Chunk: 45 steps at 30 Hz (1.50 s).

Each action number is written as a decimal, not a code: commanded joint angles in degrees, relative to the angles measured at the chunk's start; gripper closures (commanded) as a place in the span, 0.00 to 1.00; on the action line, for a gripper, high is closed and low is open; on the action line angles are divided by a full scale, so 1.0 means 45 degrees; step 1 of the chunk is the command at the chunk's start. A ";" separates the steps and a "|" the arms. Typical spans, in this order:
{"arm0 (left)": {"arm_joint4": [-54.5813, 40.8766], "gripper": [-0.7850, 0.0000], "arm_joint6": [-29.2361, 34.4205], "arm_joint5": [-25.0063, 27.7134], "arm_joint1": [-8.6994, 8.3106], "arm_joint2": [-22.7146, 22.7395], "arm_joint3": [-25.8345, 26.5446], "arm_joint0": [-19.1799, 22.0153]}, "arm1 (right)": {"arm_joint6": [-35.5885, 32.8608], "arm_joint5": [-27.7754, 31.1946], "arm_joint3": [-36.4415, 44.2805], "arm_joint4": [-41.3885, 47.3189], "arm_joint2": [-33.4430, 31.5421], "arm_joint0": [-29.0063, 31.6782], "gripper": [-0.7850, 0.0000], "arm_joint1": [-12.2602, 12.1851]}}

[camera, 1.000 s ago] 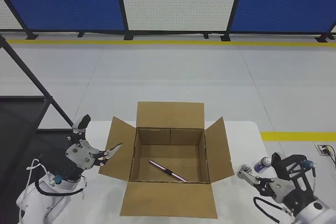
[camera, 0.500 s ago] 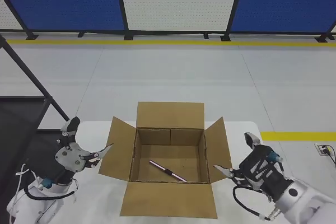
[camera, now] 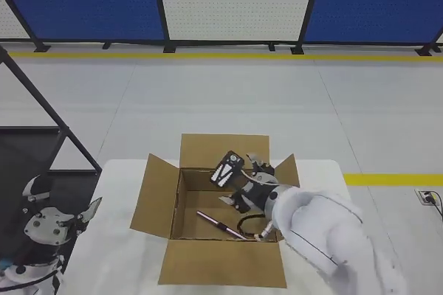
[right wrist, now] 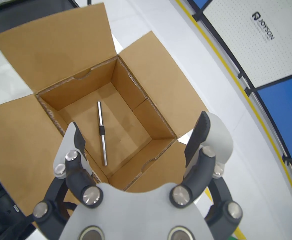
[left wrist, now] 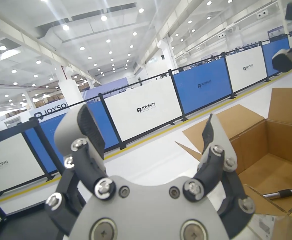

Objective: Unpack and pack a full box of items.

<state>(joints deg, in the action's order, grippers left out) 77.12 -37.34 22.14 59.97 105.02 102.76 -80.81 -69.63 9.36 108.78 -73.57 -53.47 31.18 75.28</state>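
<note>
Right now the right gripper [right wrist: 138, 128] is hovering above the open cardboard box [right wrist: 48, 58], its jaws standing wide apart and holding nothing. A metal rod [right wrist: 102, 133] with a black band is lying flat and slantwise on the box floor. The left gripper [left wrist: 148, 121] is hanging by the white table's [camera: 122, 251] left edge, well apart from the box, jaws gaping wide and gripping nothing.

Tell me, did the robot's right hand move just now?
Yes. The right hand swung from outside the box, past its right flap, to over its opening.
</note>
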 commanded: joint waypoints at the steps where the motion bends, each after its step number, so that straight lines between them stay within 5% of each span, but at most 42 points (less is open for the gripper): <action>1: -0.0360 0.00 -0.0222 0.0314 0.0005 0.0079 0.0079 -0.0120 | 0.0263 -0.0532 -0.1167 0.0192 0.0661 -0.0482 0.00 0.0210; 7: -0.0409 0.00 -0.0237 0.0395 0.0004 0.0109 0.0097 -0.0140 | 0.0272 -0.1163 -0.3761 0.0681 0.1953 -0.1548 0.00 0.0782; 19: -0.0409 0.00 -0.0237 0.0395 0.0004 0.0109 0.0097 -0.0140 | 0.0225 -0.1093 -0.3859 0.0715 0.2020 -0.1608 0.00 0.0807; 23: -0.1147 0.00 0.0319 0.1272 -0.0006 -0.0053 0.0305 -0.0051 | 0.0828 -0.1203 -0.4431 0.0776 0.2107 -0.1589 0.00 0.0923; 33: -0.1382 0.00 0.1087 0.1761 -0.0060 -0.0160 -0.0299 0.0995 | 0.0229 -0.0124 -0.8724 0.3408 0.3862 -0.3877 0.00 0.2221; 45: -0.1760 0.00 0.1662 0.1721 -0.0085 -0.0335 -0.1212 0.2083 | 0.0072 0.0534 -1.2721 0.5534 0.4827 -0.4947 0.00 0.3426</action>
<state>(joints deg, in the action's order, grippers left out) 69.20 -29.99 29.92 59.59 103.60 97.40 -71.60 -69.25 11.64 53.00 -49.14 -32.05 9.29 90.27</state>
